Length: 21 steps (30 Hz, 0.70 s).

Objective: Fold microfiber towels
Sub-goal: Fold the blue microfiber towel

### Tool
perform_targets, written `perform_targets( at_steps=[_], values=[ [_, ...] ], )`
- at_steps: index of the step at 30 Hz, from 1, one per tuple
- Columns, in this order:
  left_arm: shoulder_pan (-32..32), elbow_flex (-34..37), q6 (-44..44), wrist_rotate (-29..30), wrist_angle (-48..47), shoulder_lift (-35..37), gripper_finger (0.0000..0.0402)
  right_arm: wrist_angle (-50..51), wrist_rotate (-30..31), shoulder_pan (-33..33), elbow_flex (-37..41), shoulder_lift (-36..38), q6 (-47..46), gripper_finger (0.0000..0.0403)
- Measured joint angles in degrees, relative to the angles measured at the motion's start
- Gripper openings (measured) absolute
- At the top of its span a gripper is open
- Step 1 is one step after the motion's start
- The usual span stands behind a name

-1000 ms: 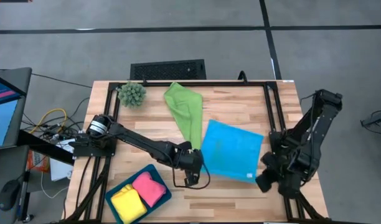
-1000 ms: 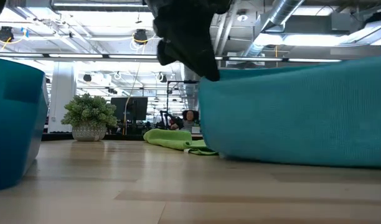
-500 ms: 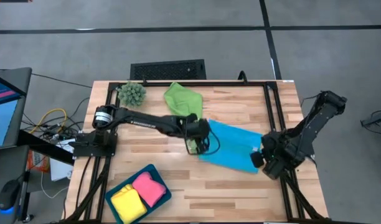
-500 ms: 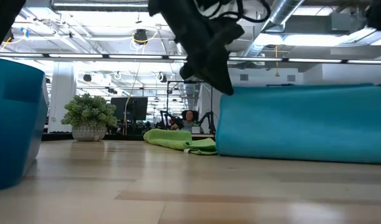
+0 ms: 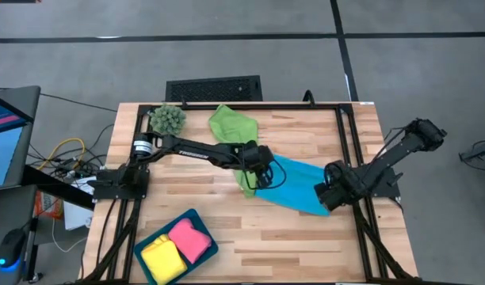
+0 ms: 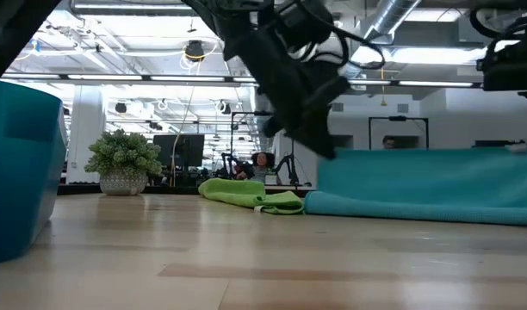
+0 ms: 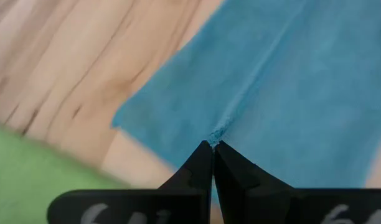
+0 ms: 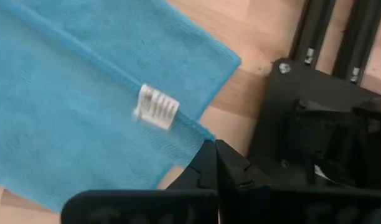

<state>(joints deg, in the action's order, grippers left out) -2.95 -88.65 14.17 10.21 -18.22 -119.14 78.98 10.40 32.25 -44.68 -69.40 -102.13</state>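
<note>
The bright blue towel (image 5: pixel 296 188) lies on the table right of centre, partly doubled over; it also shows in the low view (image 6: pixel 418 185). My left gripper (image 5: pixel 259 172) is shut on its left end and my right gripper (image 5: pixel 330 195) on its right end, both a hand's width above the table. The green towel (image 5: pixel 232 131) lies crumpled at the far side, one tail reaching to my left gripper. The yellow towel (image 5: pixel 161 258) and the pink towel (image 5: pixel 190 239) lie folded in the teal tray (image 5: pixel 203 218) at the near left. My left gripper pinches the blue towel's edge (image 7: pixel 219 132) between its two shut fingers, where a crease runs away from the tips. The fingers slant down from above. The held edge is raised; the rest lies on the table. My right gripper pinches the blue towel's corner (image 8: pixel 205 133) between its two shut fingers, close to the white label (image 8: pixel 157 107). The fingers slant down from above. The held layer lies over the layer beneath, which rests on the table.
A spiky green ball plant (image 5: pixel 168 119) stands at the far left corner. Black frame rails (image 5: pixel 349 138) run along the table's far, left and right sides. Bare wood lies in the table's near middle (image 5: pixel 282 245).
Both grippers, shut on the blue towel's near edge, have carried it toward the table's far edge and down. The towel, spread flat before, is now folded over itself and shows about half as deep; its far edge has stayed in place.
</note>
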Motion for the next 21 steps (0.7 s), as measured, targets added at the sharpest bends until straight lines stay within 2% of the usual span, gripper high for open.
perform_targets(
  at_steps=[5,11,16,21],
  values=[
    [-1.15,0.01,-0.26,2.3,0.74,-0.12,0.0,-0.47,0.58,-2.06,1.8,-0.04,0.44,0.0006],
    [-2.57,0.01,-0.98,-0.7,1.66,-0.12,0.0,-0.56,1.13,-4.13,2.45,-0.14,1.69,0.0014],
    [-2.49,0.01,-1.59,1.65,1.97,-0.11,0.0,-0.55,1.23,-4.66,2.45,-0.12,1.69,0.0027],
    [-2.57,0.01,-3.86,0.81,3.06,-0.1,0.0011,-0.44,1.04,-4.76,2.45,-0.12,1.48,0.0046]
  ],
)
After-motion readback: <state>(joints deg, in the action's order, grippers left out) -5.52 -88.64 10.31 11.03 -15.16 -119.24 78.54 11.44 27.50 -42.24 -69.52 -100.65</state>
